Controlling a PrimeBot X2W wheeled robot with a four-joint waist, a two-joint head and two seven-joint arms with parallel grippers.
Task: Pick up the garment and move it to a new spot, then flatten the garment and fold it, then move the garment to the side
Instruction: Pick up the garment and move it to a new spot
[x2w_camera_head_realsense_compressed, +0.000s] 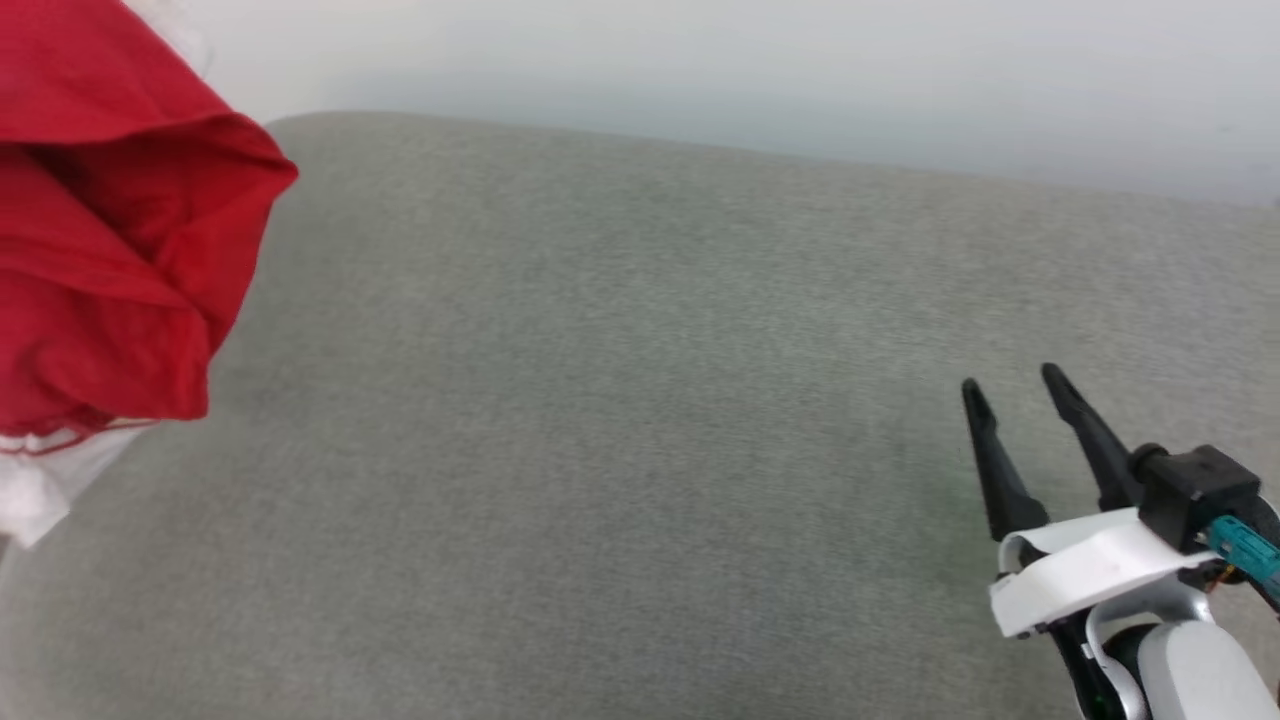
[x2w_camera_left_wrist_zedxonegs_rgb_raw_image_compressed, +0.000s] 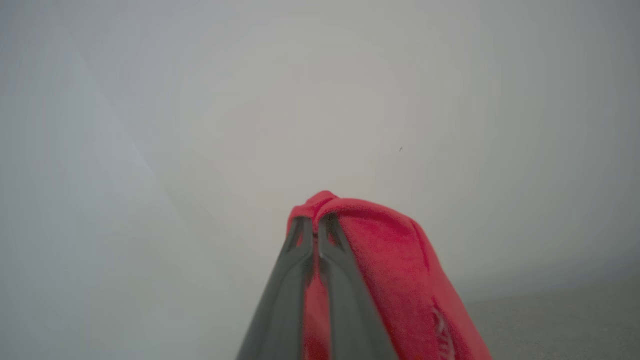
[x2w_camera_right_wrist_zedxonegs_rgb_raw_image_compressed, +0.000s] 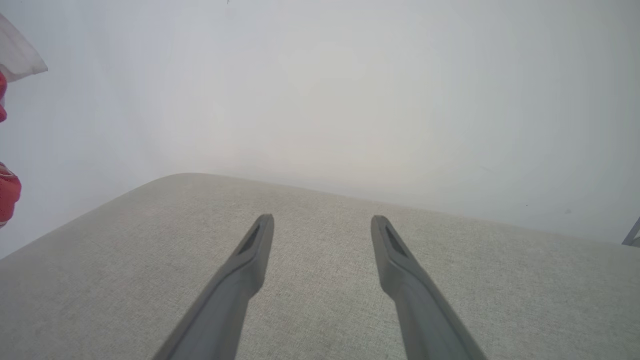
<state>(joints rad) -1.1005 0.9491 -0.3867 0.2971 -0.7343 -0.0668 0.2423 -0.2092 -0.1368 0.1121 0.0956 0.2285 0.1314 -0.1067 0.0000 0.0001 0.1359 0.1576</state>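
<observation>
You are holding the garment (x2w_camera_head_realsense_compressed: 110, 250) pinched tight in your left gripper (x2w_camera_left_wrist_zedxonegs_rgb_raw_image_compressed: 315, 225), hanging above the left end of the grey cushion (x2w_camera_head_realsense_compressed: 620, 400); your right gripper (x2w_camera_head_realsense_compressed: 1010, 378) is hovering spread and empty over its right side; be lowering the cloth gently onto it, avoiding bunching

Grey woven pad (x2w_camera_head_realsense_compressed: 620, 420) in front of me, far corner on my left rounded. Pale wall (x2w_camera_head_realsense_compressed: 760, 70) directly behind its far edge, tiny dark speck (x2w_camera_left_wrist_zedxonegs_rgb_raw_image_compressed: 400, 148) on it. Thin grey bars (x2w_camera_right_wrist_zedxonegs_rgb_raw_image_compressed: 633, 234) far right, unclear what.
</observation>
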